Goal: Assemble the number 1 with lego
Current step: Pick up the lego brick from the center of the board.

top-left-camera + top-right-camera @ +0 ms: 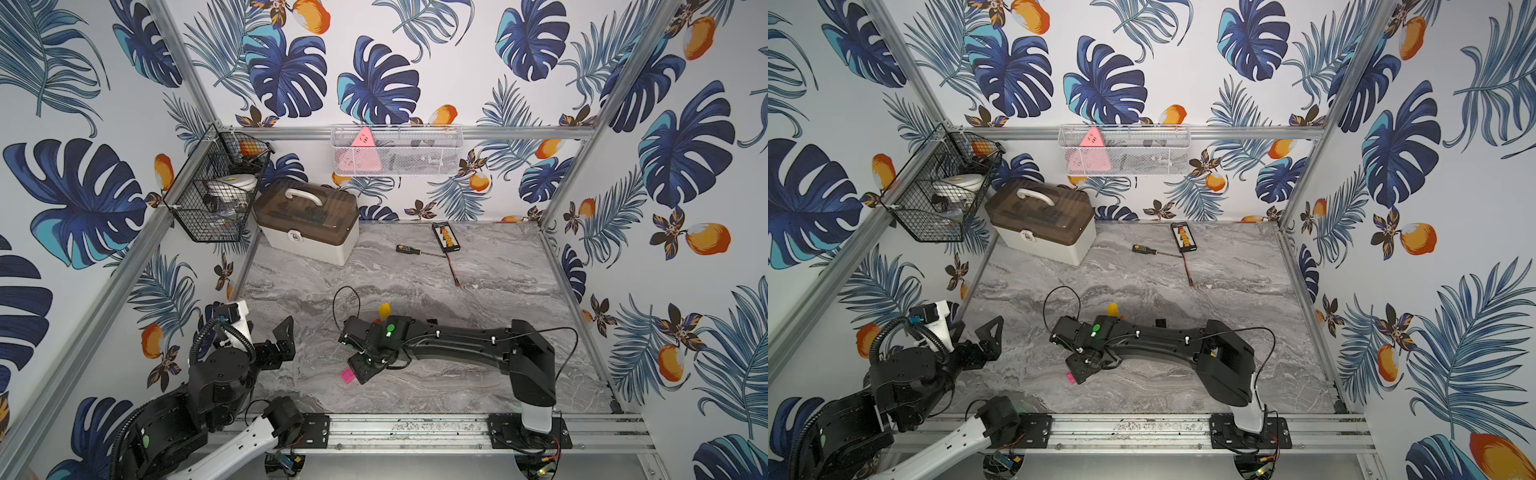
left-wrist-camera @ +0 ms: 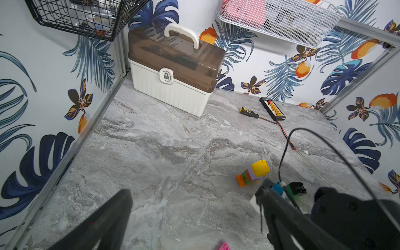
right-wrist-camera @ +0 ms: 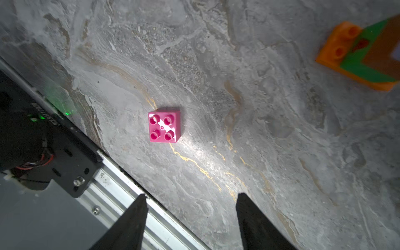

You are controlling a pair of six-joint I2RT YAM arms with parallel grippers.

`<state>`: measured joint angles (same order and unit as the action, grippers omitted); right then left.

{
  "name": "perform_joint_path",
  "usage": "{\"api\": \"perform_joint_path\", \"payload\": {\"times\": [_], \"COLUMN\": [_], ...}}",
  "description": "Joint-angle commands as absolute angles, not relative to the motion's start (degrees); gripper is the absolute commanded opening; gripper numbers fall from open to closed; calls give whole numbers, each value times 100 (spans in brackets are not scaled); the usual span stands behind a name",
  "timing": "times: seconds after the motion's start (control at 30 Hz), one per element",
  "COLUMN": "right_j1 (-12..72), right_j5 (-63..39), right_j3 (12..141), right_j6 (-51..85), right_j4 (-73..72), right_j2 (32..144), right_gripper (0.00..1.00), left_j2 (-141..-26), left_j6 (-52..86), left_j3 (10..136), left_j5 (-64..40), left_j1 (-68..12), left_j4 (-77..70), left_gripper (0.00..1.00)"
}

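My right gripper (image 3: 191, 194) hangs over the bench (image 3: 281, 151), jaws partly apart with nothing between them. The pink brick (image 3: 164, 125) lies studs up on the bench, just ahead of my fingers and clear of both. Well apart from the pink brick is a stack of bricks (image 2: 253, 173): orange at the base, then green, brown, lilac and yellow. A black brick (image 2: 297, 188) sits farther still from the pink brick. My left gripper (image 2: 194, 188) is spread wide and empty.
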<state>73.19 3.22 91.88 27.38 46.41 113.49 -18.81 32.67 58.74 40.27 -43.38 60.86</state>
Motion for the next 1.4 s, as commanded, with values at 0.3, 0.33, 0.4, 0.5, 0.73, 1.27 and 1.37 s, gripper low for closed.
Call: {"api": "perform_joint_path", "payload": {"times": [0.3, 0.33, 0.4, 0.5, 0.73, 1.27, 1.37], "right_j1": [7461, 7477, 7499, 7522, 7550, 7550, 7550], "right_j5": [405, 407, 427, 408, 490, 632, 633], "right_j3": [10290, 10368, 10532, 10770, 11269, 11661, 11671], "right_j6": [2247, 2248, 2266, 2329, 2594, 3046, 3078], "right_j4": [5531, 5560, 5621, 5673, 5909, 5951, 5949], "right_j2": [12503, 12581, 12700, 12860, 13277, 13628, 13665], "right_gripper": [72, 72, 72, 73, 69, 53, 52], "left_j2": [-1893, -1957, -2071, -2188, -2163, -2125, -2093], "left_j6": [3340, 3340, 3331, 3332, 3287, 3268, 3270], "left_j3": [5817, 5827, 5833, 5845, 5818, 5799, 5797], "left_j5": [4137, 4120, 4105, 4098, 4056, 4074, 4087], "left_j1": [-4324, -4324, -4325, -4329, -4329, -4325, -4329], "left_j4": [6072, 6073, 6087, 6100, 6038, 6029, 6029], "left_gripper": [99, 99, 99, 99, 99, 99, 99]}}
